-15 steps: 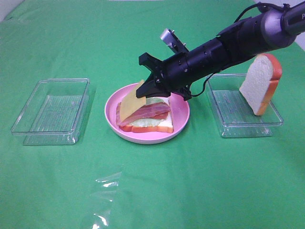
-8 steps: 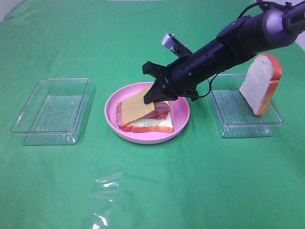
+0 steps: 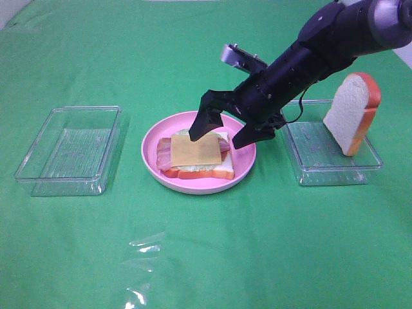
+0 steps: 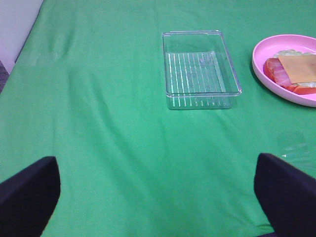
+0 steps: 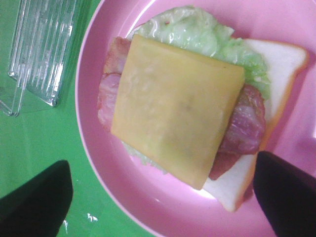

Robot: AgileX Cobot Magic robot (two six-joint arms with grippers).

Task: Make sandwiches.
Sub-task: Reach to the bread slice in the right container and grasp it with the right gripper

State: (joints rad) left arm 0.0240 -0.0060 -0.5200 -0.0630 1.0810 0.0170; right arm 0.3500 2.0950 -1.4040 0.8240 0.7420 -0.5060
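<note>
One cheese square seen atop bacon, lettuce, one bread slice; second bread slice in right tray. Jaws spread on right gripper and left gripper.

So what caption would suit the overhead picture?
Open right gripper hovers over cheese-topped sandwich on pink plate; top bread slice waits in tray.

Matt green cloth under a glossy pink plastic plate and clear ribbed plastic trays.

Two trays; one plate; two bread slices; one cheese square; two claws.
</note>
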